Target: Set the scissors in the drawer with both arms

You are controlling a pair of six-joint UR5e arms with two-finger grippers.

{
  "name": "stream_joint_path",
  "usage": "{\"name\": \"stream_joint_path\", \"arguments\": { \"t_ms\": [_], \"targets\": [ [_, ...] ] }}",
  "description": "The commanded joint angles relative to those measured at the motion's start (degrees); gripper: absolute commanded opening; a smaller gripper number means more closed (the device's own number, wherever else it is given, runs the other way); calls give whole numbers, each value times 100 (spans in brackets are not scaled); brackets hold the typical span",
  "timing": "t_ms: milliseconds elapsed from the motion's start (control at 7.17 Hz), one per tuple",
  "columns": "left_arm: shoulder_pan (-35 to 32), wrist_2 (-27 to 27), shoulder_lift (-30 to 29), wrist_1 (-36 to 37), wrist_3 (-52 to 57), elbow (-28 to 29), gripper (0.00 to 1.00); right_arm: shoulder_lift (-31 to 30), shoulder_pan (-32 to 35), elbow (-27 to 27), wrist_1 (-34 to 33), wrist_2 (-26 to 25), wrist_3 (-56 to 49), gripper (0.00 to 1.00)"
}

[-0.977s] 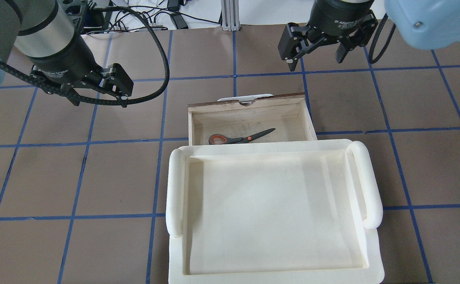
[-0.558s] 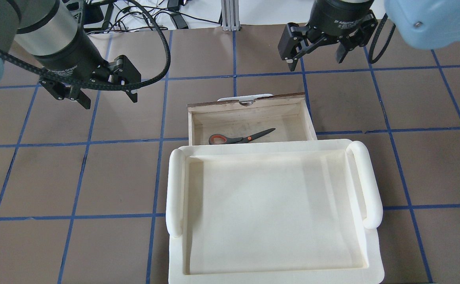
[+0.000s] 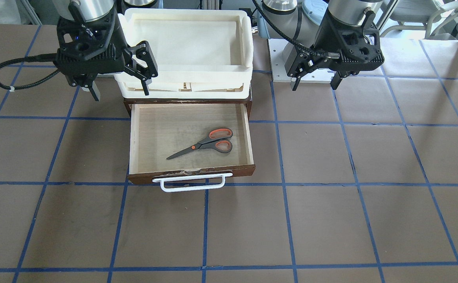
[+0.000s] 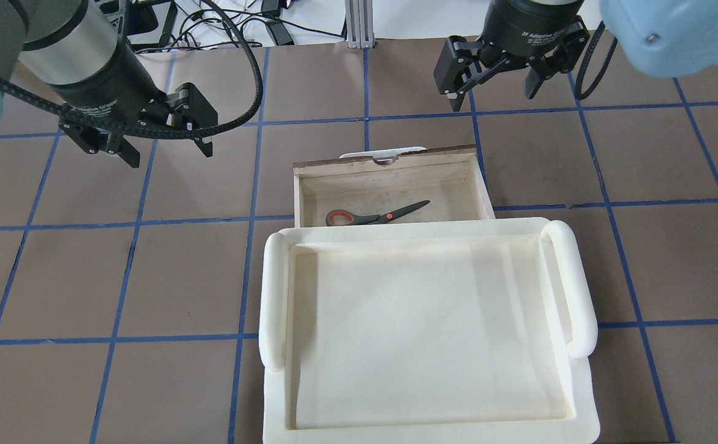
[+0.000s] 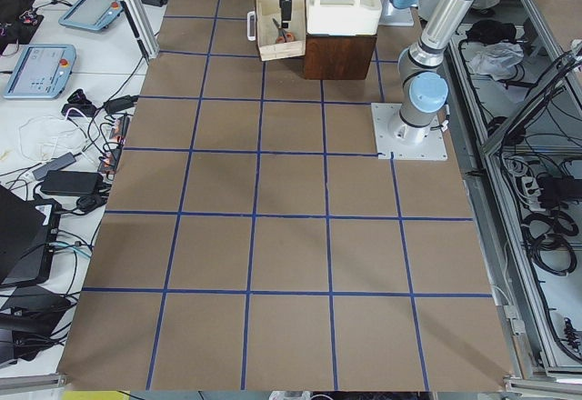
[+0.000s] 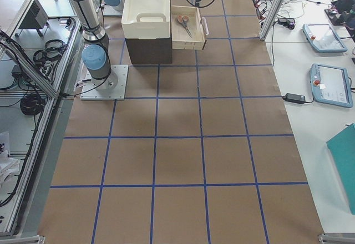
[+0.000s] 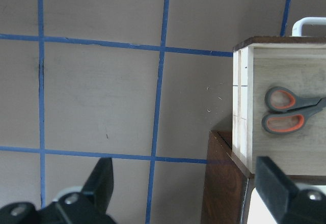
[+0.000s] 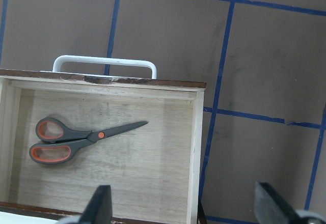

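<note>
Robotics lab. A large brown table (image 5: 291, 236) is marked into squares with blue tape (image 5: 257, 216). A grey robot arm (image 5: 426, 73) is bolted to it on a metal plate (image 5: 409, 132). White benches alongside hold teach pendants (image 6: 333, 84), power bricks (image 5: 59, 182) and loose cables (image 5: 41, 132). Aluminium frame posts (image 6: 274, 5) stand at the table's far edges.

Grey-orange scissors (image 3: 204, 144), pale-wood drawer (image 3: 150, 129)

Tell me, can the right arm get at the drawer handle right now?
Probably yes. The right gripper hangs open and raised near the drawer. The white handle sticks out from the drawer's front, with nothing visible blocking it.
</note>
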Motion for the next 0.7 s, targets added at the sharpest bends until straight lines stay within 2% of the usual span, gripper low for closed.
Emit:
{"name": "stream_joint_path", "arguments": {
  "t_ms": [0, 558],
  "targets": [
    [1, 2, -2, 13, 10, -36, 100, 0, 0, -3, 0, 0, 0, 100],
    [-17, 2, -2, 109, 290, -53, 100, 0, 0, -3, 9, 0, 0, 100]
  ]
}}
